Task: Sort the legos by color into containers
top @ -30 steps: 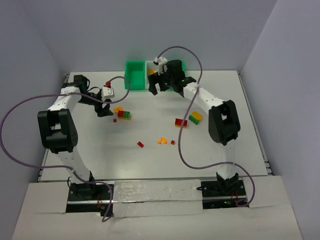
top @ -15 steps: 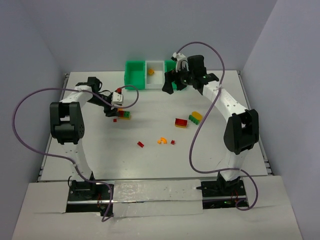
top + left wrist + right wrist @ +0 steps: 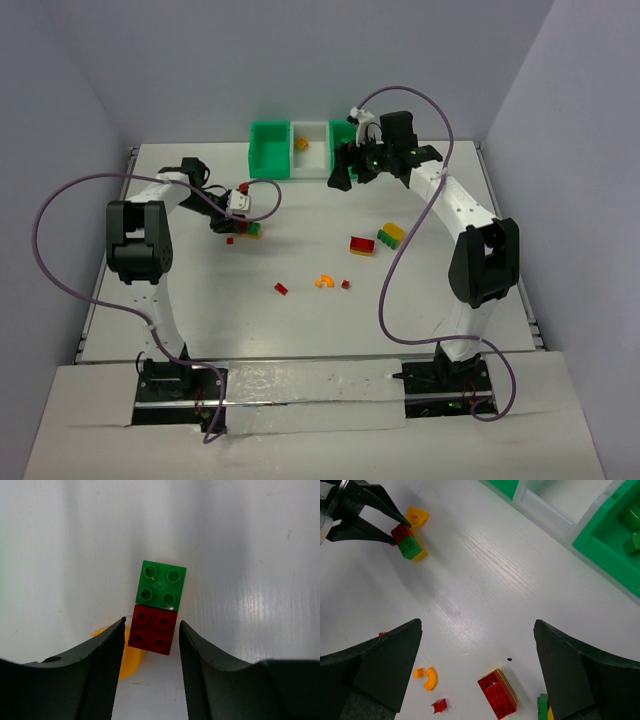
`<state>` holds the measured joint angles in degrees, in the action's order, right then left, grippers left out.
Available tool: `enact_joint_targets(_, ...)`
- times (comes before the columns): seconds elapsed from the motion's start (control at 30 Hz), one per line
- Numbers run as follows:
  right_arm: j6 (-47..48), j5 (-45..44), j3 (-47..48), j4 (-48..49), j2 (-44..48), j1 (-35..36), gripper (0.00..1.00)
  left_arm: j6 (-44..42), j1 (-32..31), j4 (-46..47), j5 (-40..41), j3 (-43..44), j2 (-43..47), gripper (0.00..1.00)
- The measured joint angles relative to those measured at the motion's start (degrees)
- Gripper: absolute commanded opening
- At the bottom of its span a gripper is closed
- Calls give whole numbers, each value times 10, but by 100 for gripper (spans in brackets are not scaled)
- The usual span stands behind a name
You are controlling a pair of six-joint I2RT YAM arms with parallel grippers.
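Note:
My left gripper (image 3: 151,625) sits low over the table, open, its jaws narrowly astride a red lego (image 3: 152,630). That lego is joined to a green lego (image 3: 161,584), and a yellow curved piece (image 3: 127,652) lies partly under the left finger. In the top view this left gripper (image 3: 232,226) is at the red and green pair (image 3: 248,230). My right gripper (image 3: 477,624) hangs wide open and empty in front of the containers: green bin (image 3: 270,150), white bin (image 3: 312,152), and a right green bin (image 3: 615,535) holding green legos (image 3: 632,540).
A red brick on a yellow plate (image 3: 362,245), a yellow and green stack (image 3: 391,236), an orange curved piece (image 3: 324,282) and small red bits (image 3: 281,289) lie mid-table. An orange piece (image 3: 301,144) is in the white bin. The right arm partly covers the right green bin.
The left gripper has slid right to the red and green pair and its jaws have narrowed around the red lego. The right arm swung from over the bins toward the right.

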<state>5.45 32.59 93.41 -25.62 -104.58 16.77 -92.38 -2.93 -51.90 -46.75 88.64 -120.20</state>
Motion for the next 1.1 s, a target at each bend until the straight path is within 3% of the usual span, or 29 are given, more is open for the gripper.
enact_joint_targets(0.4,-22,40,-15,23,-4,-2,99,-6,-6,-3,3,0,1,17)
enact_joint_targets(0.63,-26,109,-71,45,0,6,95,32,-53,-30,-24,-18,53,0)
enact_joint_targets(0.83,-24,169,-79,51,13,42,90,100,-106,-72,-102,-5,130,0)
enact_joint_targets(1.1,-10,214,-99,43,28,86,85,165,-117,-138,-163,38,124,0)
